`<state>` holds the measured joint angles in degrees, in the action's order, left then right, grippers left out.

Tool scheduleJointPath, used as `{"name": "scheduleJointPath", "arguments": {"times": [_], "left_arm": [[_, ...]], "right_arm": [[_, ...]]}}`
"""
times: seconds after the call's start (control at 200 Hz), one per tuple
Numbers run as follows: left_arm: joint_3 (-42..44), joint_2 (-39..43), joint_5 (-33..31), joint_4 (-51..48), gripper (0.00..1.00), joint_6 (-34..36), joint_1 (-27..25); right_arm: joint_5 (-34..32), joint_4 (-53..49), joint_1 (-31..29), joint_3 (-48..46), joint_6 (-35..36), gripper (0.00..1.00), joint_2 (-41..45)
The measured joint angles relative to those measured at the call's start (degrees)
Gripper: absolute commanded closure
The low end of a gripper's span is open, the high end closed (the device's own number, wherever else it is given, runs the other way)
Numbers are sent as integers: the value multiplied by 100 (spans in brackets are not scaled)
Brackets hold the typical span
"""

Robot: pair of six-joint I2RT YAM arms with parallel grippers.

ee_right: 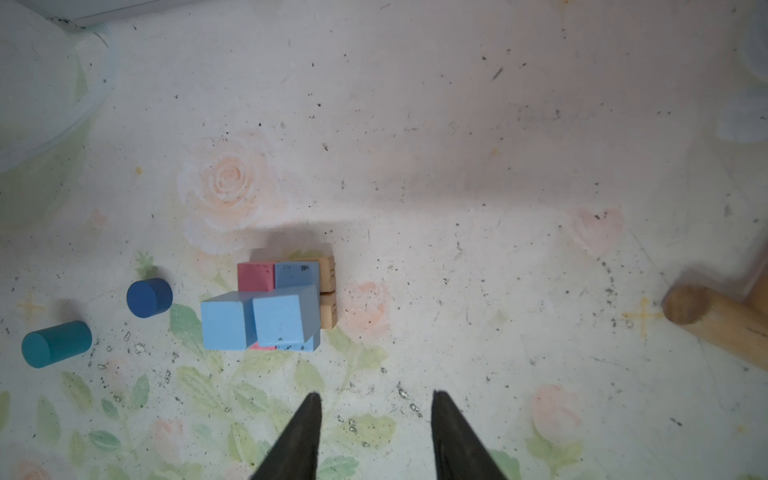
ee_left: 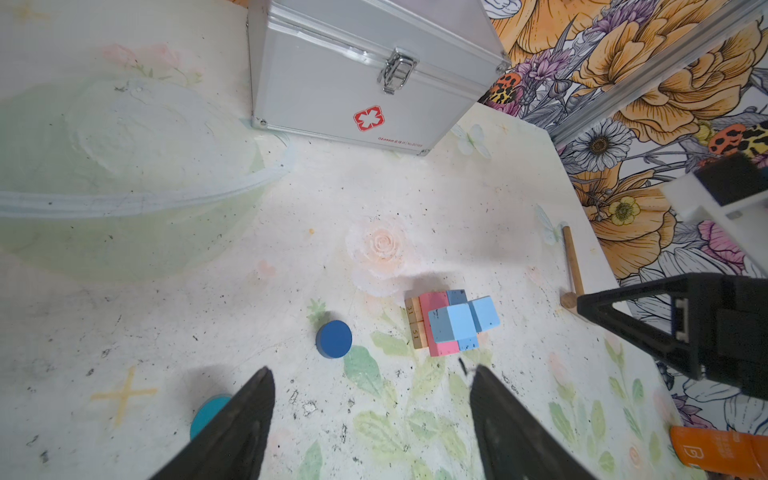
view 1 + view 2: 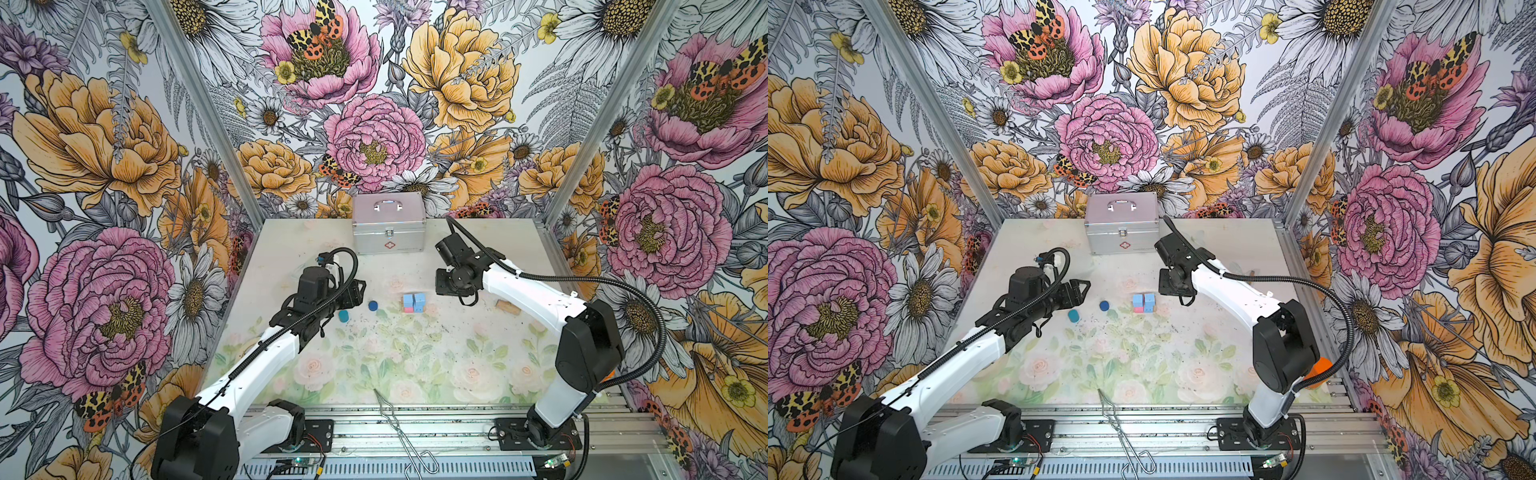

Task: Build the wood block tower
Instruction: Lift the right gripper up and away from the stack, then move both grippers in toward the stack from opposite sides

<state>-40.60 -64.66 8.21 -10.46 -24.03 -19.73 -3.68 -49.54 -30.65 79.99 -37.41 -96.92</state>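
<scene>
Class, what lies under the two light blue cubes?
A pink slab and a blue slab side by side, tan planks showing at one edge. The light blue cubes cover the rest.

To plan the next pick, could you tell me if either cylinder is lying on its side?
No; the teal cylinder and the dark blue cylinder both stand upright.

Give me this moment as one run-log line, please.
tower: light blue cubes topmost, no cylinder | dark blue cylinder, teal cylinder: loose on table | left gripper: open, empty | right gripper: open, empty
</scene>
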Motion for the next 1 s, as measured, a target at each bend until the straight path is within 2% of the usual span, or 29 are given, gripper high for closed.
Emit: {"name": "scheduleJointPath", "arguments": {"times": [0.31,1.001], "left_arm": [[-271,-525,0,-46,26,-24,-166],[-1174,-1921,-4,-319,31,-153,-651]], "right_arm": [[361,658,343,-745,0,55,422],[1561,2096,975,-1884,26,61,584]]}}
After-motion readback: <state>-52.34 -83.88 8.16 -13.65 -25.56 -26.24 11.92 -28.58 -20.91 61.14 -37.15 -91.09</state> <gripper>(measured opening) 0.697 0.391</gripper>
